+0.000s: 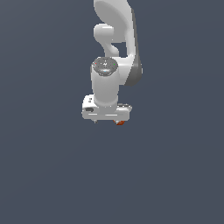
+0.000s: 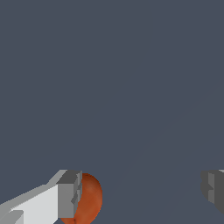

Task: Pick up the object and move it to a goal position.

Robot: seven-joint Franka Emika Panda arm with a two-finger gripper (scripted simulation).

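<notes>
The claw [image 2: 140,192] is open wide, and the little orange ball [image 2: 89,199] sits right up against one finger [image 2: 68,194], far from the other, low under the claw on the exterior view's right, so the claw should slide over to center it.

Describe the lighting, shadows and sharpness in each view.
Exterior view: flat, even light on a plain grey ground, no cast shadow visible; soft shading on the white arm; edges slightly jagged. Wrist view: the orange ball shows gentle shading without glare; the tool fingers have blocky, pixelated edges; nothing blurred.
</notes>
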